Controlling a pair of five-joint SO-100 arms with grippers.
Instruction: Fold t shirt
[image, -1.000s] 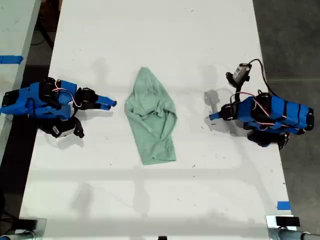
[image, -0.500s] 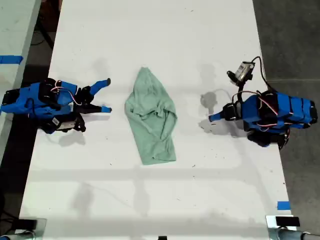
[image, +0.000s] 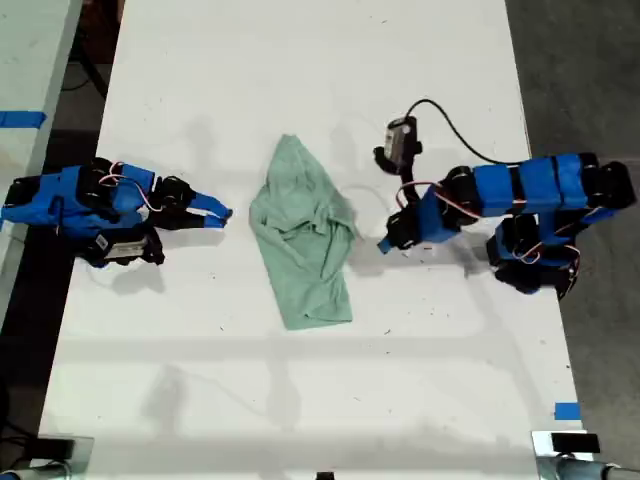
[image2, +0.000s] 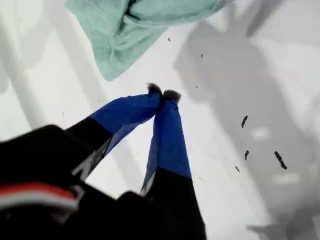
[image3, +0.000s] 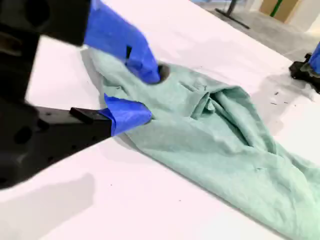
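Observation:
The t shirt (image: 305, 235) is a wrinkled pale mint-green cloth lying lengthwise in the middle of the white table (image: 300, 80). My second gripper (image: 385, 243) reaches in from the exterior view's right. It stands open (image3: 145, 92) close over the t shirt's (image3: 225, 130) near edge, holding nothing. My first gripper (image: 215, 212) lies at the exterior view's left, a short gap from the cloth. Its blue fingertips meet (image2: 162, 94), shut and empty, and the t shirt's edge (image2: 130, 25) lies beyond them.
Blue tape marks sit at the exterior view's left edge (image: 20, 118) and lower right (image: 566, 410). A small camera with a black cable (image: 400, 140) rides above the second arm. Dark floor borders the table on both sides. Small dark specks (image2: 279, 159) dot the table.
My second arm has stretched toward the t shirt from the exterior view's right. My first gripper opened half a second ago and has shut again.

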